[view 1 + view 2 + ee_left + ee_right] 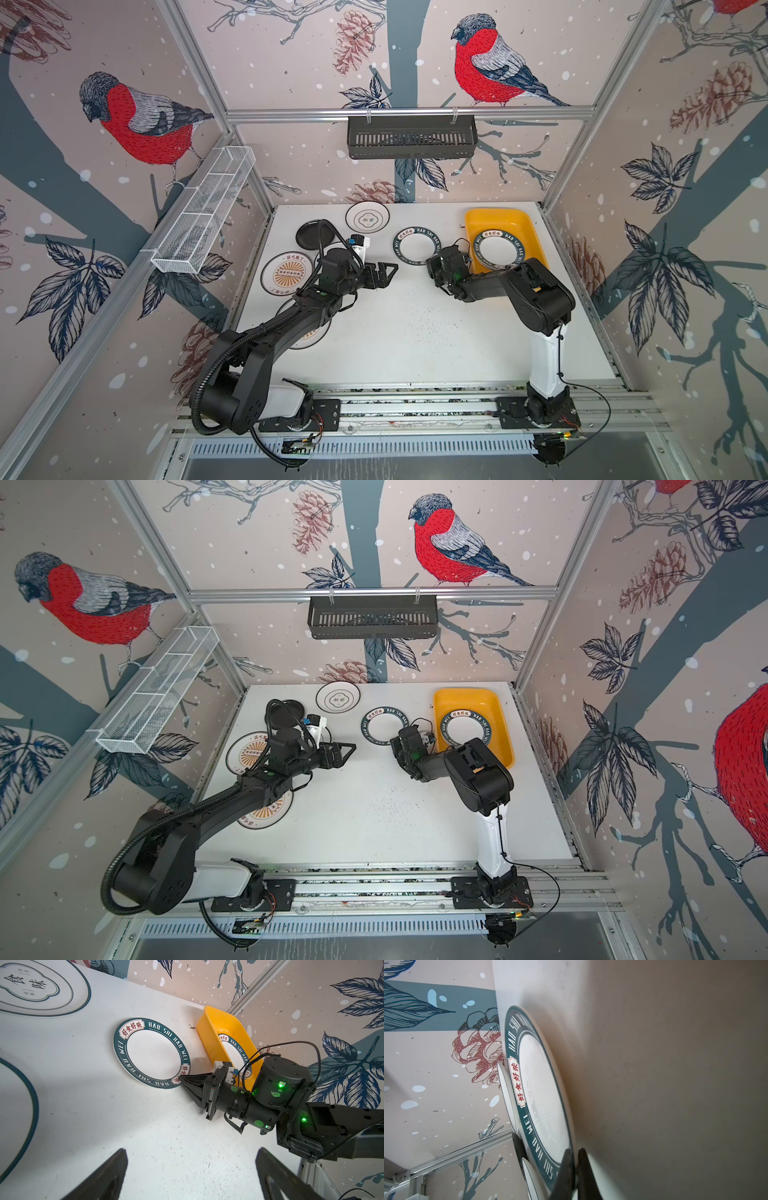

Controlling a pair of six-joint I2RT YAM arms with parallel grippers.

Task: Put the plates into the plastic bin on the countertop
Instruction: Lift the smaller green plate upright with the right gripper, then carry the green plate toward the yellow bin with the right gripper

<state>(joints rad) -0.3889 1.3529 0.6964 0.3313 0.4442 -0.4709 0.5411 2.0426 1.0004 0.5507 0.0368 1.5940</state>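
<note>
right gripper (182,1081): clenched on the rim of the green-rimmed plate (151,1053), at its 4 o'clock in a top view
location: that plate lies on the countertop (415,332), 12 o'clock of centre; plastic bin (490,218) at 2 o'clock, second plate (496,251) already inside
left gripper (390,272): released, hovering mid-table
risk: thin edge pinch, so the plate may pivot or slip on lift; a sagging far edge could clip the bin wall

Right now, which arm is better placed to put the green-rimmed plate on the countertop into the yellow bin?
The right. The right gripper is shut on the rim of the green-rimmed plate, which lies just beside the yellow bin. The left gripper hangs open over the bare countertop, farther from both.
</note>
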